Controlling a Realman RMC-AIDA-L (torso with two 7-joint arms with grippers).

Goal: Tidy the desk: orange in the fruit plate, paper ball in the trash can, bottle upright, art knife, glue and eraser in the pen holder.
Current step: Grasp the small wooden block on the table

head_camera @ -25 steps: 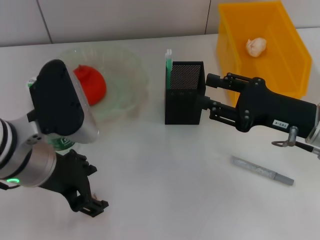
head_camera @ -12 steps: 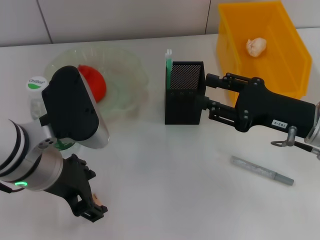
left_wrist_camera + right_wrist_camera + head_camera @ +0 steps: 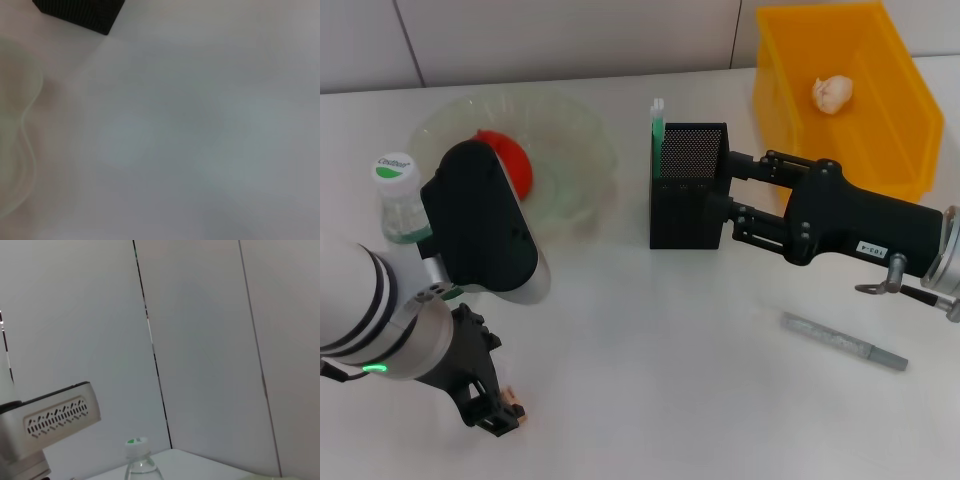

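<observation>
From the head camera, the white counter [image 3: 650, 330] holds many things. The left gripper [image 3: 498, 408] is low at the near left side. Its fingers are down at the counter around the eraser [image 3: 513, 407], a tiny tan block that peeks out beside them. The fingers are not pinching it yet.

The bottle [image 3: 400, 200] stands upright at the far left, with its white and green cap on top. Just beside it is the fruit plate [image 3: 575, 150], a pale green glass bowl. The orange [image 3: 512, 165] sits inside the plate, partly hidden by the left arm.

The pen holder [image 3: 688, 185] is a black mesh cup in the middle. A green and white stick [image 3: 657, 120] pokes up from its left corner. The right gripper [image 3: 732, 195] is in the air, higher than the pen holder. I cannot tell how far open its fingers are.

The trash can [image 3: 880, 120] is a yellow bin at the far right. The paper ball [image 3: 833, 93] lies inside it. A thin grey art knife [image 3: 843, 341] lies flat on the counter, near the right arm.

In the left wrist camera, a corner of the pen holder [image 3: 77, 12] and the wavy rim of the fruit plate [image 3: 27, 130] show on the bare counter [image 3: 200, 130].

In the right wrist camera, the top of the bottle [image 3: 139, 460] shows in front of a grey wall [image 3: 200, 340].
</observation>
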